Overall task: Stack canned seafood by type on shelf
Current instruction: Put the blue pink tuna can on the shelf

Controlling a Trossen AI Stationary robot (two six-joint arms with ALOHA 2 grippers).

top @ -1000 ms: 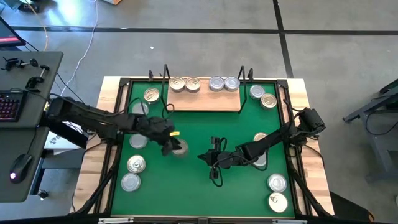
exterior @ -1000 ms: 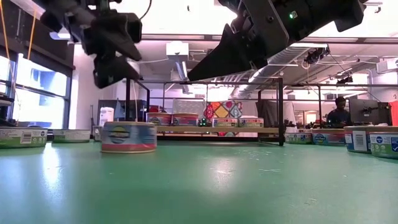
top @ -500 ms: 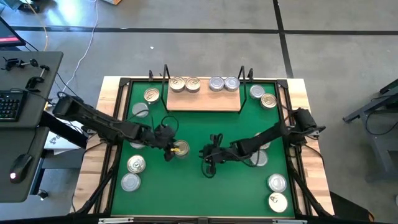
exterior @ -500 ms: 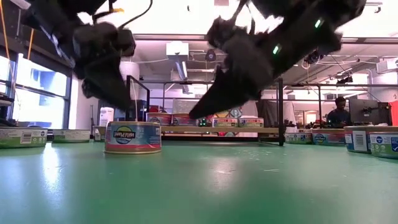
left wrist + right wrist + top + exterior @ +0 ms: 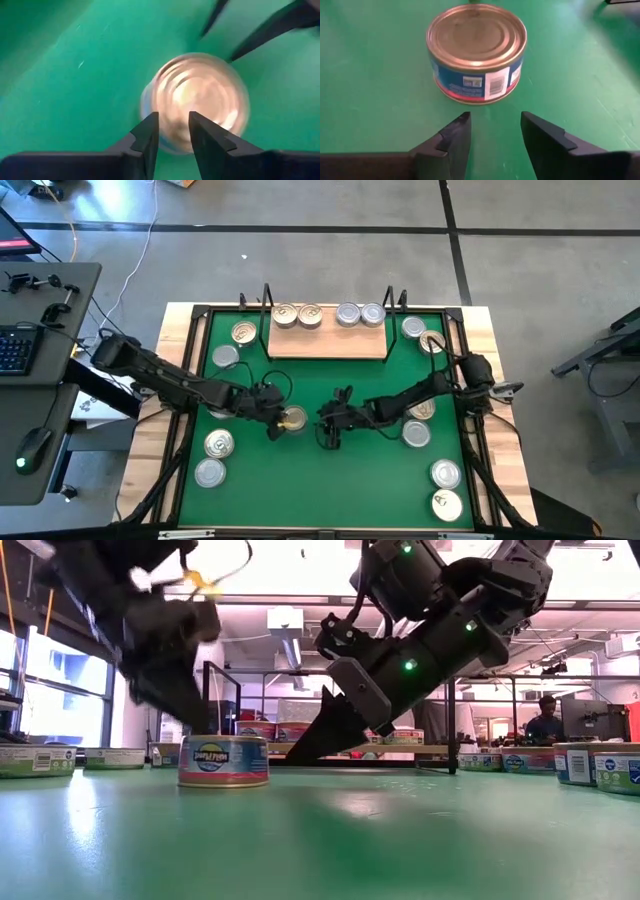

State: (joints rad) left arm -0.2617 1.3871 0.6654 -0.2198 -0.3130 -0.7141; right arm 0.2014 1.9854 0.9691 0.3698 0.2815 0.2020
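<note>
Tin (image 5: 292, 418) sits near the middle of the green mat (image 5: 330, 485) on the worktop, well short of the shelf (image 5: 327, 340) at the far edge, where four tins (image 5: 328, 314) already stand in a row. It rests flat on its base, gold lid up; the axis is vertical and short, so it has no real long axis across the mat, being round in plan. The pull tab cannot be made out. Judged: rigid metal, fairly dense for its bulk, not fragile; the wall carries a smooth paper label and may slip under a light pinch. Best hold looks to be across the full width, tool fingers on opposite sides of the wall below the lid rim, which should stop it sliding out upward. Left tool (image 5: 173, 131) hangs just over the tin's near rim, fingers a narrow gap apart, too narrow to span the tin, gripping nothing. Right tool (image 5: 495, 131) lies low, close beside the tin from the other side, fingers apart and empty, not touching it. More tins stand loose around the mat edges.
</note>
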